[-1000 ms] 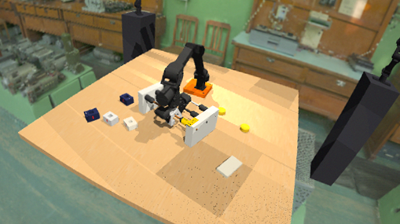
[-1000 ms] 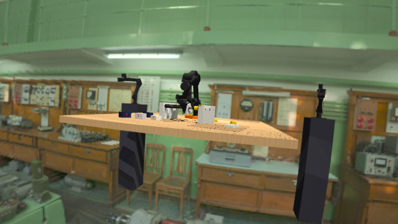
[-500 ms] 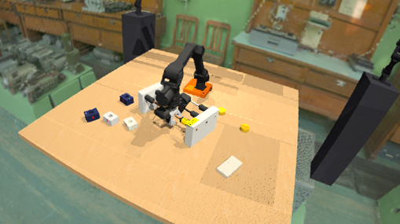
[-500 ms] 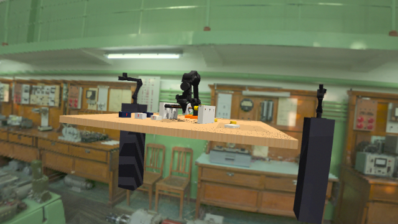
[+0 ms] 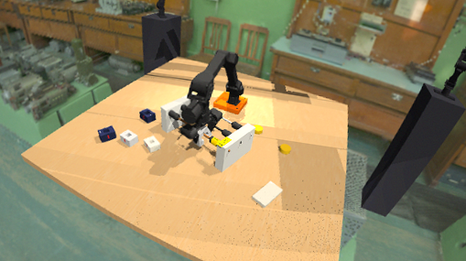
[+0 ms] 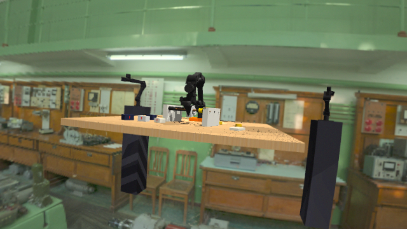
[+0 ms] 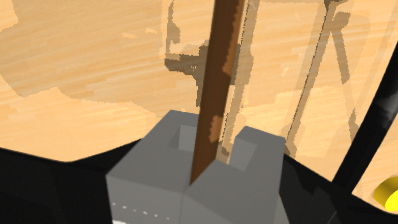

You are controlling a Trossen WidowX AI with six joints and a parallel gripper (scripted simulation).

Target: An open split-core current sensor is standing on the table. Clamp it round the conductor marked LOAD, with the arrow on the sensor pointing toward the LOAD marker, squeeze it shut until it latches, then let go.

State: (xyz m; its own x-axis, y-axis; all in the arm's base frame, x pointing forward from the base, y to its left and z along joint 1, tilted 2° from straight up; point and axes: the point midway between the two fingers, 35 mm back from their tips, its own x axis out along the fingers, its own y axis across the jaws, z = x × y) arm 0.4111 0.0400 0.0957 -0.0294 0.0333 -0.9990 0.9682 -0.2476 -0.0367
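Pincer [image 5: 201, 131] [image 7: 217, 147] clamped on open grey sensor [image 5: 201, 137] [image 7: 145, 162], well in from the tabletop's edges, its halves straddling the brown conductor [image 7: 216, 75], presumably for latching

Wooden workbenches [image 5: 329, 77] [image 6: 248, 184], old machinery [image 5: 27, 81] [image 6: 77, 137] and a panel meter [image 6: 252, 107] show an old workshop or laboratory.

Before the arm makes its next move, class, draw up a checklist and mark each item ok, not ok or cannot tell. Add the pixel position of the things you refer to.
1. Gripper [image 5: 199, 131] shut on the sensor [image 7: 145, 170]: ok, the sensor is between its fingers.
2. Brown conductor [image 7: 218, 75] running into the gap between the sensor's two halves: ok, it passes between them in the wrist view.
3. Sensor closed and latched: not ok, its upper ends stand apart.
4. Arrow pointing toward the LOAD marker: cannot tell, neither is legible.
5. This conductor being the LOAD one: cannot tell, no readable marking.
6. Sensor released: not ok, the gripper has it.
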